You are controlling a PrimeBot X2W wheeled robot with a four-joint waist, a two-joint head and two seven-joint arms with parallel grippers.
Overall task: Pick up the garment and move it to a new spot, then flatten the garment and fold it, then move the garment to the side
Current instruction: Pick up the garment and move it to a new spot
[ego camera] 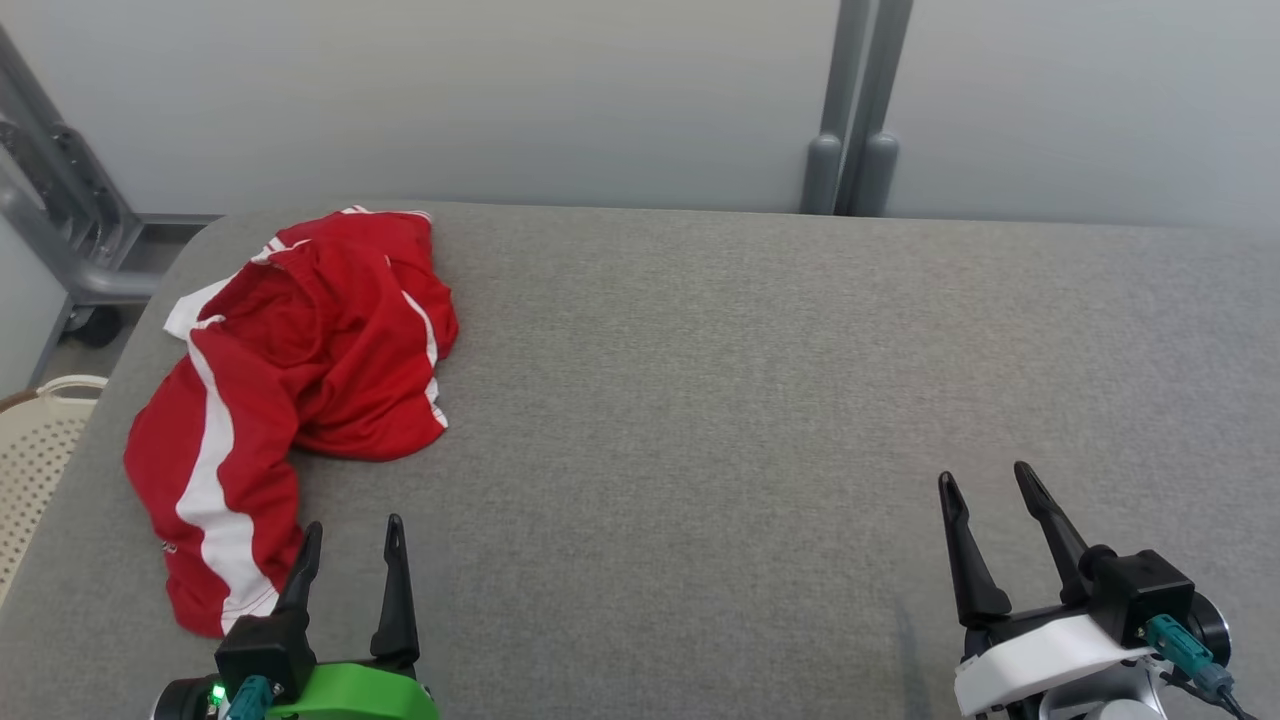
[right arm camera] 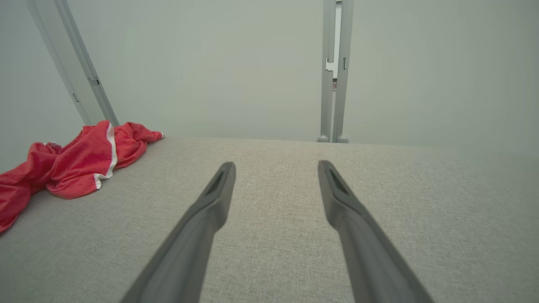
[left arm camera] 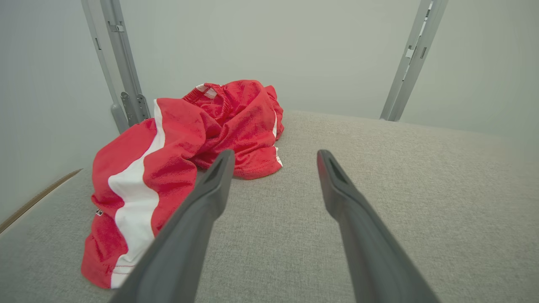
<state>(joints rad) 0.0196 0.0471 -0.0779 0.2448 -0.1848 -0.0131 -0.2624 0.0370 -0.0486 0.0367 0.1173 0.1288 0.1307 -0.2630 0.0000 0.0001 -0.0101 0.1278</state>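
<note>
Both pairs of jaws stood spread wide with nothing between them. The left gripper (ego camera: 354, 522), on its green wrist, hung low over the near left part of the gray fabric-covered table (ego camera: 720, 400), its two dark fingers pointing away from the robot. The right gripper (ego camera: 984, 472), on its white wrist, hung over the near right part of the same surface, fingers likewise parted and angled slightly leftward, well apart from the other arm.

Just beside the left gripper lay the garment (ego camera: 300, 380), a red piece of sportswear with white side stripes, crumpled in a loose heap on the table's left side. Its near hem reached down alongside the gripper's outer finger; whether cloth and finger touched could not be told. From there the heap ran toward the table's far left corner, where a ribbed red waistband (left arm camera: 210, 92) showed in the left wrist view.

Past the table's left edge sat a pale perforated basket (ego camera: 40, 440). A gray metal frame (ego camera: 70, 210) rose behind the far left corner, and a pair of gray posts (ego camera: 855, 120) stood against the plain light wall (ego camera: 500, 90) beyond the far edge.
</note>
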